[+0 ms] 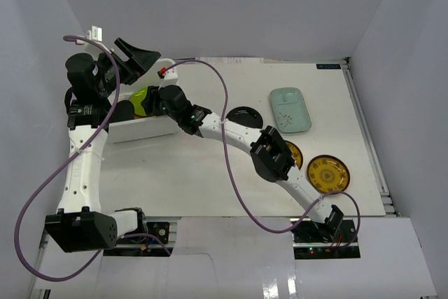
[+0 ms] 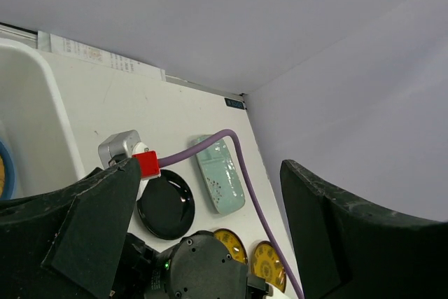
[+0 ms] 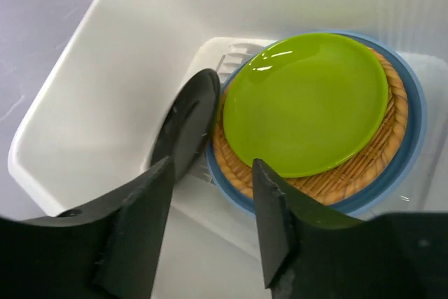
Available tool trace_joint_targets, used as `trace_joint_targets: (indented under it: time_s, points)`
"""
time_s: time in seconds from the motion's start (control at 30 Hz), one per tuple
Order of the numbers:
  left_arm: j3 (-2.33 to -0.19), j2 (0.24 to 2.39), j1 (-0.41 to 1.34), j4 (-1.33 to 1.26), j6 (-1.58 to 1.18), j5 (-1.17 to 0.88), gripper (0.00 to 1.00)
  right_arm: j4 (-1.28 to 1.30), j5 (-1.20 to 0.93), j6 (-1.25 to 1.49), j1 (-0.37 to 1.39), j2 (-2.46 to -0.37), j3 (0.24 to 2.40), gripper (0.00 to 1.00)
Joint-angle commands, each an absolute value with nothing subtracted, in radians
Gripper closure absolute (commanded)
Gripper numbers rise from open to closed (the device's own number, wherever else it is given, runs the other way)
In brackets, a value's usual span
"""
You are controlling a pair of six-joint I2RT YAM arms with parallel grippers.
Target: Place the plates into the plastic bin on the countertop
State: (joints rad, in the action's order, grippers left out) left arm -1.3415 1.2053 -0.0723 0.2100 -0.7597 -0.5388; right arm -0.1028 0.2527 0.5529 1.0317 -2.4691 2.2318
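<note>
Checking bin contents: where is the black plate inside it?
In the right wrist view, the black plate leans tilted inside the bin, left of the lime green plate.

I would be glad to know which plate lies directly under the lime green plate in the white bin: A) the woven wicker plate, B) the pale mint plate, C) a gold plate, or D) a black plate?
A: in the right wrist view the green plate rests on the wicker plate, whose woven rim shows around it, with the blue plate under both in the bin.
</note>
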Motion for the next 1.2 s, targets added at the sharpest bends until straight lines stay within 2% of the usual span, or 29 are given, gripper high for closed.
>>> trace_joint_targets:
  time_s: [0.0, 0.1, 0.2, 0.33, 0.43, 0.57, 0.67, 0.8, 0.9, 0.93, 1.03, 1.17]
  points:
    - [-1.381, 1.166, -0.064, 0.209, -0.762, -0.546, 0.09, -0.164, 0.298, 0.519, 1.025, -2.395, 2.22, 0.43]
    - [-1.394, 1.161, -0.06, 0.209, -0.778, -0.561, 0.09, -0.161, 0.288, 0.506, 1.025, -2.344, 2.211, 0.43]
    - [-1.368, 1.151, -0.049, 0.204, -0.792, -0.561, 0.09, -0.192, 0.262, 0.489, 1.025, -2.225, 2.11, 0.46]
    - [-1.289, 1.14, -0.014, 0.181, -0.818, -0.558, 0.09, -0.245, 0.259, 0.451, 1.019, -1.998, 1.794, 0.5]
    - [-1.243, 1.163, 0.106, 0.173, -0.818, -0.516, 0.09, -0.281, 0.253, 0.446, 0.974, -1.78, 1.582, 0.53]
    - [-1.206, 1.23, 0.308, 0.173, -0.782, -0.407, 0.09, -0.281, 0.18, 0.508, 0.81, -1.472, 1.164, 0.61]
    - [-1.169, 1.298, 0.418, 0.175, -0.759, -0.318, 0.09, -0.233, 0.126, 0.512, 0.61, -1.329, 1.028, 0.64]
    - [-1.129, 1.387, 0.532, 0.176, -0.733, -0.197, 0.12, -0.094, 0.014, 0.494, 0.285, -1.259, 0.922, 0.63]
    - [-1.109, 1.448, 0.603, 0.178, -0.71, -0.091, 0.14, -0.084, -0.086, 0.488, 0.114, -1.256, 0.875, 0.54]
    - [-1.106, 1.462, 0.615, 0.179, -0.707, -0.043, 0.14, -0.074, -0.098, 0.479, 0.082, -1.267, 0.876, 0.49]
    - [-1.101, 1.532, 0.663, 0.181, -0.684, 0.052, 0.16, -0.041, -0.167, 0.449, -0.024, -1.342, 0.888, 0.43]
    - [-1.092, 1.629, 0.666, 0.15, -0.704, 0.09, 0.19, -0.069, -0.23, 0.457, -0.083, -1.372, 0.839, 0.42]
